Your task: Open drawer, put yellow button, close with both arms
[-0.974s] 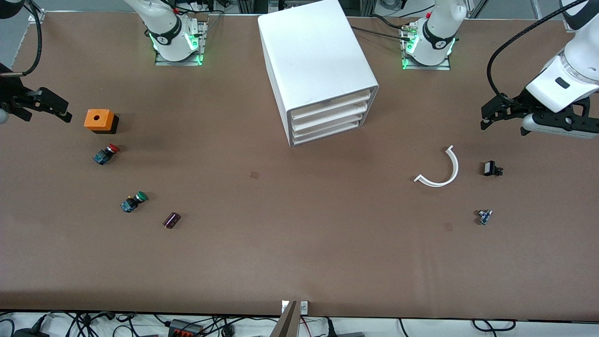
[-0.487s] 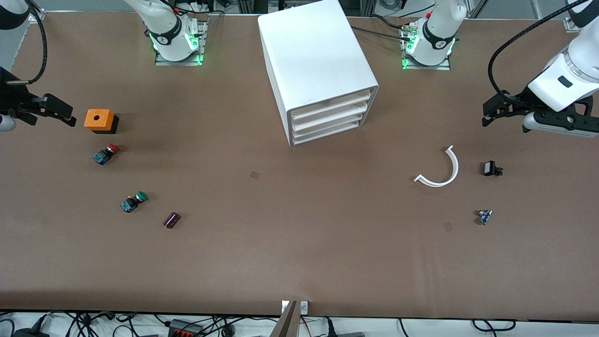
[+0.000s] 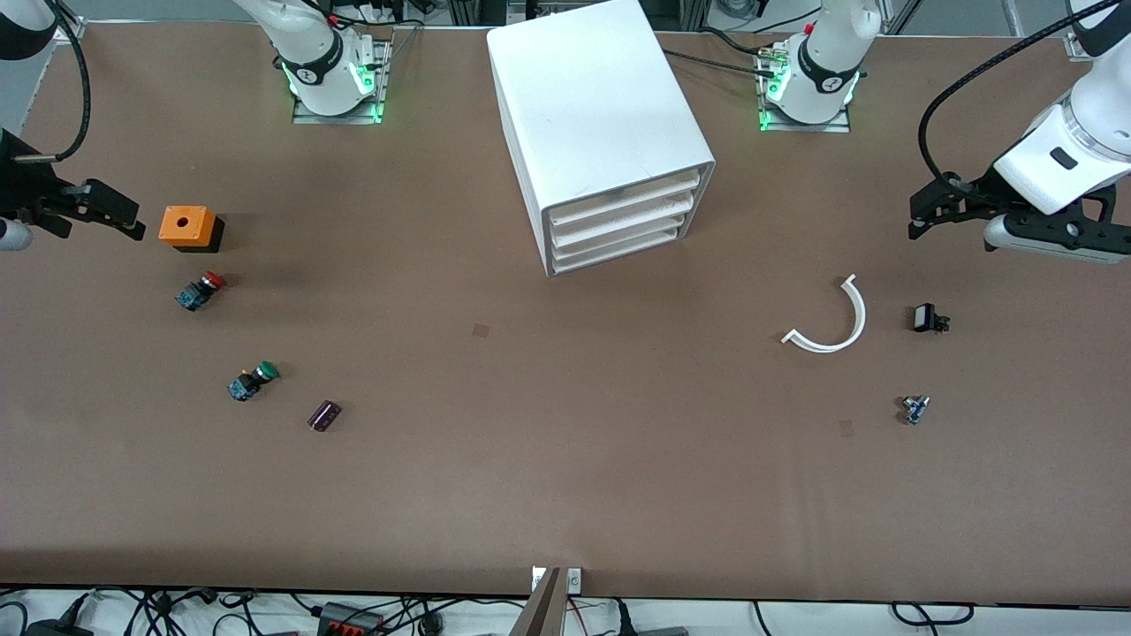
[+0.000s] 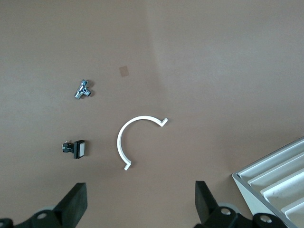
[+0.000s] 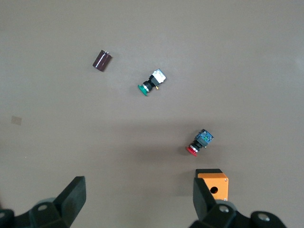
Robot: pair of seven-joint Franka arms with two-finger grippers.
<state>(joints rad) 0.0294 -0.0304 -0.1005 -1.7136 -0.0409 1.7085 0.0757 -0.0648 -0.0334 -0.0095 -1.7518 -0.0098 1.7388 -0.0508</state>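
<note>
My left gripper [image 3: 924, 215] hangs over bare surface [image 3: 565, 477] at the left arm's end, its fingers [image 4: 75, 203] spread wide with nothing between them. My right gripper [image 3: 113, 212] hangs over the right arm's end, just beside the orange box [image 3: 185, 226]. Its fingers [image 5: 72, 195] are also released and empty.

Under the left wrist lie a white curved strip [image 4: 137, 138], a small black switch [image 4: 76, 148] and a little metal fitting [image 4: 83, 89]. Under the right wrist lie the red-capped button [image 5: 199, 142], the green-capped button [image 5: 152, 82] and a dark cylinder [image 5: 101, 60].

I cannot pick out the yellow button for certain in any view, though it is not in either gripper. So I cannot say which way it lies from my fingers, nor how its long axis runs. Whether it sits inside the cabinet or outside, nothing here proves.

The white drawer cabinet [image 3: 594, 115] stands between my 2 grippers and well apart from both. Its 4 drawer fronts [image 3: 618, 225] all look pushed in, and they face the front camera, skewed toward the left arm's end. Its corner shows in the left wrist view, so I judge the left gripper is the nearer one for any further touch on the drawers.
</note>
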